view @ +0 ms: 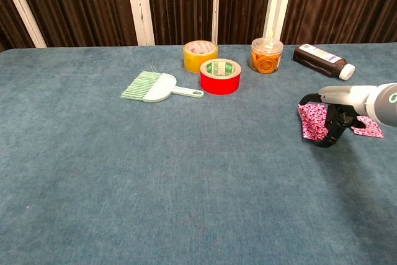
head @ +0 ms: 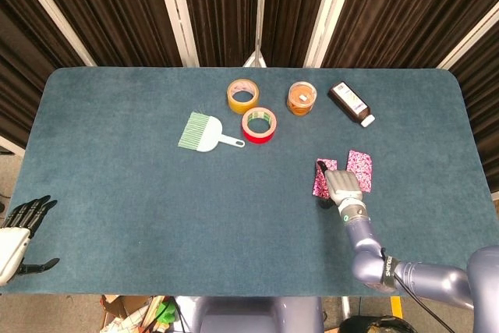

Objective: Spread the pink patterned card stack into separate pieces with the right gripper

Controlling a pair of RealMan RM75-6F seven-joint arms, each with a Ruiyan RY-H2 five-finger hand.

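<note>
Blue table [head: 117, 193] | right hand [head: 341, 186] over pink cards [head: 322, 178]
</note>
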